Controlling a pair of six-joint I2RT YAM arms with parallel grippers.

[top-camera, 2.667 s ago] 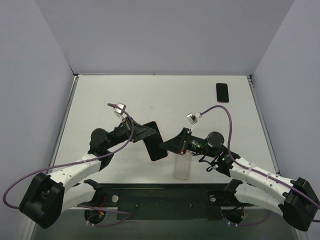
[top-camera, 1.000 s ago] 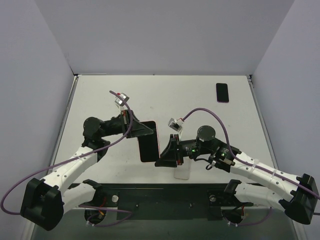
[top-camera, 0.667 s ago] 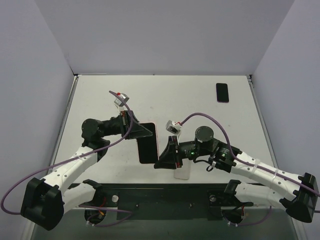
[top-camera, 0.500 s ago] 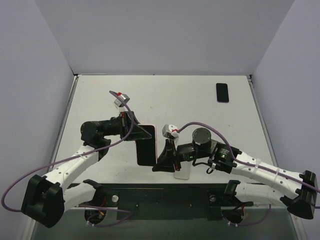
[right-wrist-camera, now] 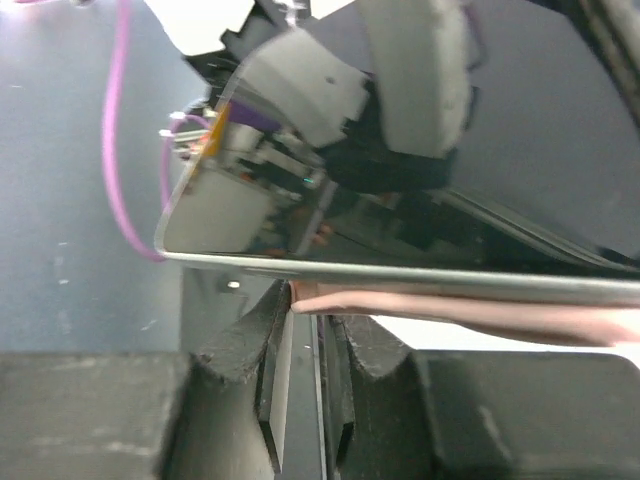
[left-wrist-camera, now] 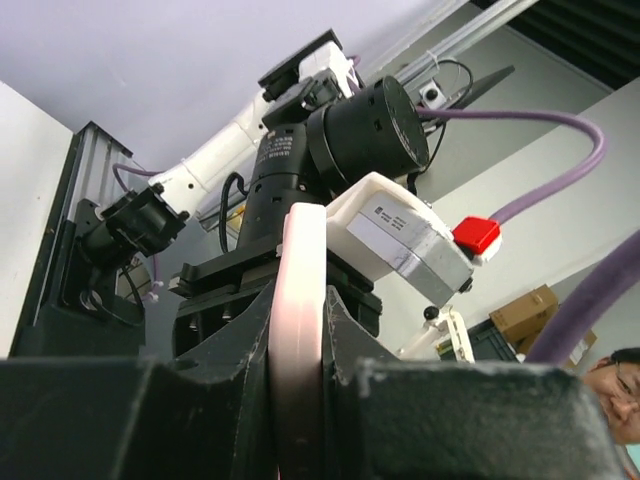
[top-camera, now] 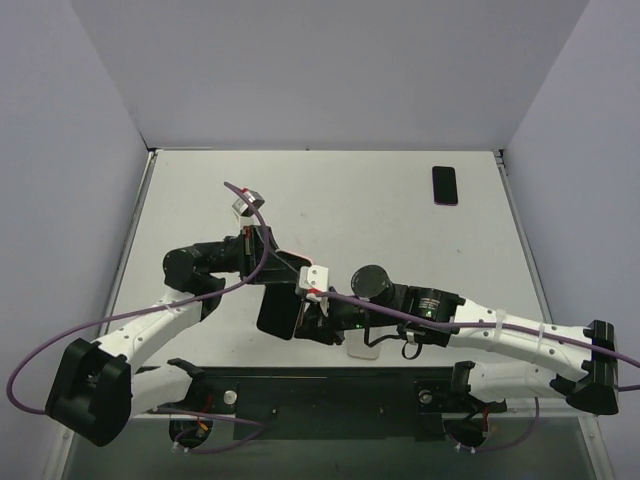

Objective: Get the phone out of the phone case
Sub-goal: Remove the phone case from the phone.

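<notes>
While the left gripper (left-wrist-camera: 298, 370) stood clamped across the pink phone case (left-wrist-camera: 300, 260), the phone (top-camera: 277, 312) hung inside it above the tabletop (top-camera: 400, 230), at the lower centre of the overhead frame. Reaching in from the right of that frame, the right gripper (right-wrist-camera: 305, 335) had its jaws drawn nearly together at the case's corner, apparently pinching the pink lip just under the glass. Doing this well probably meant peeling that lip off the screen gently, one corner first, with the left grip firm — a hard pull could twist the phone loose.
</notes>
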